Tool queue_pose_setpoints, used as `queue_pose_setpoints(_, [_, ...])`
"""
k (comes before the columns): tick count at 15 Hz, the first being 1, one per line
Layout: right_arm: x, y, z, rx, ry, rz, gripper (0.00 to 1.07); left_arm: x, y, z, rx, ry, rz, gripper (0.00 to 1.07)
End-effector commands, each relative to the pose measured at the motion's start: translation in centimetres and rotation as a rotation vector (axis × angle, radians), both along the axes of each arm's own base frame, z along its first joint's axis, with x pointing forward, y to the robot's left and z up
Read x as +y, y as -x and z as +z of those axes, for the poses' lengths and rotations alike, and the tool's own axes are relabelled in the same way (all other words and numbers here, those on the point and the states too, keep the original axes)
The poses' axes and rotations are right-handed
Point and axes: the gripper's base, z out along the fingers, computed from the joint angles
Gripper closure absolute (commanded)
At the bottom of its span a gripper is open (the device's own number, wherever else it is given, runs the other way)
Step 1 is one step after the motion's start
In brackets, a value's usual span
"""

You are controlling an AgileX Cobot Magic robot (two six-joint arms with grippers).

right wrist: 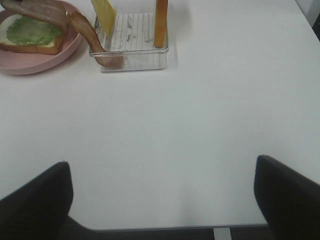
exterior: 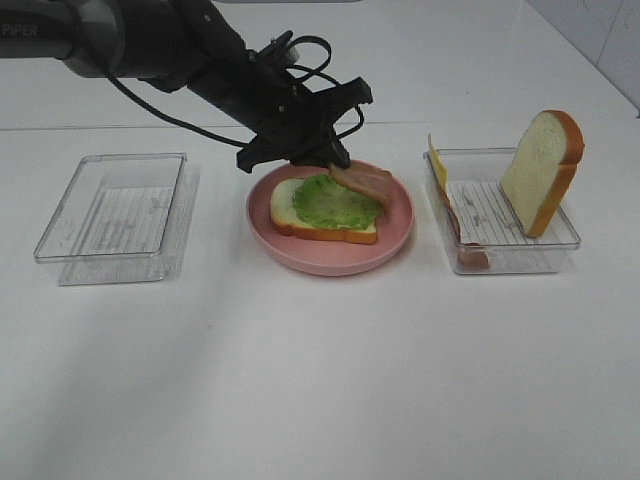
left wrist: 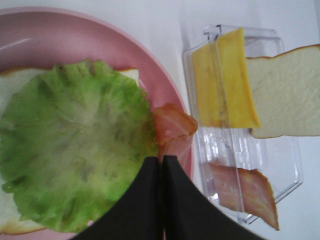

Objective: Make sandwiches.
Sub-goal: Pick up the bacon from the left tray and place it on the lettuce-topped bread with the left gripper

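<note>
Partly built toy sandwich point(exterior: 322, 210) on a round pink plate point(exterior: 330, 263) at the middle of the white surface point(exterior: 300, 380). The base is a bread slice point(exterior: 284, 205) with a white face and an orange-brown crust, lying flat. On it sits a ruffled green lettuce leaf point(exterior: 322, 200), roughly circular, with a frilled edge and a matt, veined texture. The left tool point(left wrist: 161, 162), its two black fingers pressed together, grips one end of a streaky pink-brown bacon strip point(exterior: 365, 182). The strip hangs wavy over the lettuce's edge on the side toward the right tray point(exterior: 562, 240).

That tray is clear, rigid plastic, rectangular with a ribbed floor. It holds a second bread slice point(exterior: 542, 172) standing on edge and leaning, and a thin, flat yellow cheese slice point(left wrist: 225, 85) propped against the wall nearest the plate. A second pink-brown strip point(left wrist: 245, 189) drapes over the corner below the cheese. A matching clear tray point(exterior: 60, 250) stands on the other side of the plate, well apart from it.

The right tool point(right wrist: 160, 162) hovers over bare surface away from the trays, its dark fingers spread wide and holding nothing.

The left arm point(exterior: 150, 40) is glossy black, with looped cables; the white lettering "PiPER" point(exterior: 20, 30) is legible on it, cut off by the frame edge.
</note>
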Motion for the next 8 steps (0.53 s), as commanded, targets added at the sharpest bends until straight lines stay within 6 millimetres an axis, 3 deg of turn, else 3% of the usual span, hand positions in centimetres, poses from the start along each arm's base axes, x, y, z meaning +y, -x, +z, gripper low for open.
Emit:
queue_pose_setpoints(1, [0.1, 0.2, 0.0, -0.026, -0.003, 0.000, 0.11, 0.2, 0.1, 0.2, 0.004, -0.037, -0.004, 1.07])
queue_pose_setpoints(8, [0.1, 0.2, 0.0, -0.026, -0.003, 0.000, 0.11, 1.5, -0.4, -0.4, -0.058, -0.213, -0.001, 1.04])
